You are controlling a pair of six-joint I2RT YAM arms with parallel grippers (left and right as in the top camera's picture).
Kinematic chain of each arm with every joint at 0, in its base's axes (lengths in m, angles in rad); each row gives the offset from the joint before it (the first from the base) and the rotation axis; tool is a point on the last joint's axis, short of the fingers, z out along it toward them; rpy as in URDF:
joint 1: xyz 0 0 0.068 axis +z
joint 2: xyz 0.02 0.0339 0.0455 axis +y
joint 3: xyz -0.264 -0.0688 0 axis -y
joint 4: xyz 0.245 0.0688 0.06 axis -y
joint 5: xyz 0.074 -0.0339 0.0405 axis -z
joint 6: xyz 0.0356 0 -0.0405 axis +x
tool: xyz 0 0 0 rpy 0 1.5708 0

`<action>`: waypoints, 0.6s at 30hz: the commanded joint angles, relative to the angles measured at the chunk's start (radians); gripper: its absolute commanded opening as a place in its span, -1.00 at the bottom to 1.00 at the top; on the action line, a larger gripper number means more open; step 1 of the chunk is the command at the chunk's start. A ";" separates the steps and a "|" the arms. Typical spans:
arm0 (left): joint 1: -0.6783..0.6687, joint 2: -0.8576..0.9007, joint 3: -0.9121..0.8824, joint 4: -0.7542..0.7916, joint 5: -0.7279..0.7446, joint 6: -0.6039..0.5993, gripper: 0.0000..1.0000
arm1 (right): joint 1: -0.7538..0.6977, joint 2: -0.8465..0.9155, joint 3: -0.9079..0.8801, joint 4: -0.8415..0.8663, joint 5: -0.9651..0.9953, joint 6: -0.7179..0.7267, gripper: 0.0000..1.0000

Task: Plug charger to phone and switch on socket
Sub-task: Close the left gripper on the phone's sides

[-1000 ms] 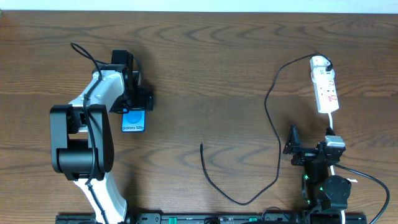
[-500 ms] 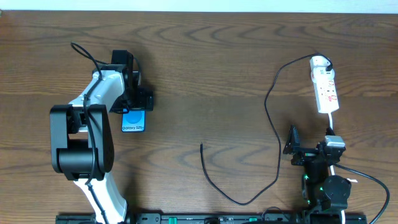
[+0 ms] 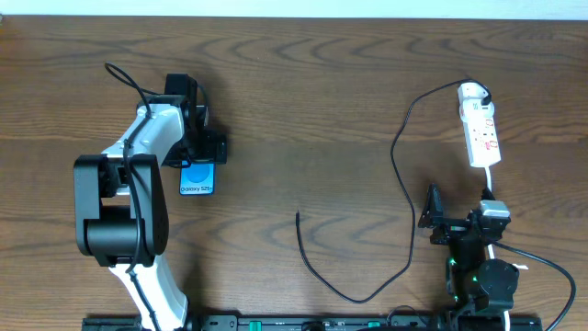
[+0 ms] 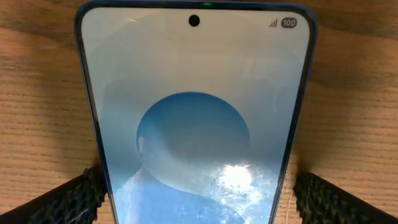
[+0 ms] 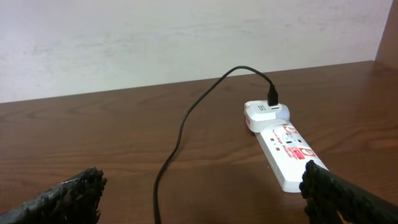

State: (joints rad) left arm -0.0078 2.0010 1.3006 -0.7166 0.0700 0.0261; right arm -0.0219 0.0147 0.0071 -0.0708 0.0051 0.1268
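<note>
Standstill for the last second, guys: my left gripper (image 4: pixel 199 202) sits wide open straddling the Galaxy S25+ phone (image 3: pixel 197 177), and my right gripper (image 5: pixel 202 196) is open and empty far right of the phone. Charger tip (image 3: pixel 298 216) lies loose right of the phone, with the power strip (image 3: pixel 481 133) farther right, so plugging hasn't started.

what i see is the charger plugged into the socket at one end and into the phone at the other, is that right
Not quite. The charger is plugged into the socket at one end, but its other tip is not in the phone: it lies loose on the table, well apart from it. The overhead view shows this.
</note>
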 commanded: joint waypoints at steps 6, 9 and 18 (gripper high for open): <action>0.001 0.025 -0.038 -0.004 0.023 -0.004 0.99 | 0.011 -0.003 -0.002 -0.004 0.011 0.014 0.99; 0.001 0.025 -0.038 -0.005 0.023 -0.004 0.99 | 0.010 -0.003 -0.002 -0.004 0.011 0.014 0.99; 0.001 0.025 -0.038 -0.008 0.023 0.008 0.98 | 0.010 -0.003 -0.002 -0.004 0.011 0.014 0.99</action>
State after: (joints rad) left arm -0.0078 2.0010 1.3006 -0.7166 0.0700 0.0265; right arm -0.0219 0.0147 0.0071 -0.0708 0.0051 0.1268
